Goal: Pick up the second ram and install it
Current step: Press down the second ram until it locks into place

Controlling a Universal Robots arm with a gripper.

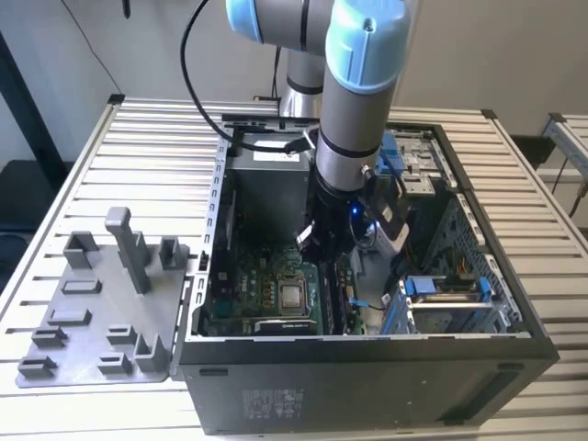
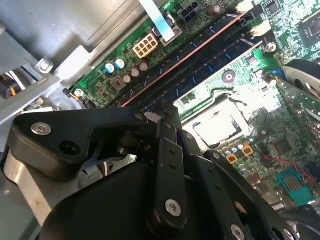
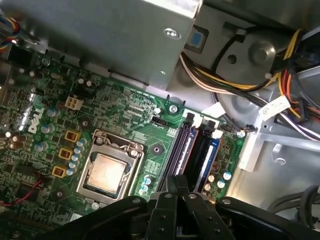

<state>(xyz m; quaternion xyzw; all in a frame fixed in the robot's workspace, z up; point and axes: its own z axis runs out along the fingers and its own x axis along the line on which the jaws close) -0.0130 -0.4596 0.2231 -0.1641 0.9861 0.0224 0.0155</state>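
My gripper (image 1: 312, 243) hangs inside the open computer case (image 1: 367, 354), low over the green motherboard (image 1: 253, 285). Its black fingers (image 3: 177, 192) are pressed together with nothing visible between them, and they sit just above one end of the memory slots (image 3: 197, 150). A thin dark ram (image 2: 190, 56) stands edge-on in a slot, its long top edge glinting reddish. It runs away from the fingertips (image 2: 165, 117). Whether the fingers touch it is hidden by the gripper body. Dark and blue slots (image 2: 215, 65) lie beside it.
The silver processor chip (image 3: 106, 174) sits in its socket beside the slots. Bundled cables (image 3: 235, 75) and the metal power supply box (image 3: 110, 35) crowd one side. In the exterior view, a grey plastic tray (image 1: 92, 303) with upright blocks stands on the slatted table at that view's left.
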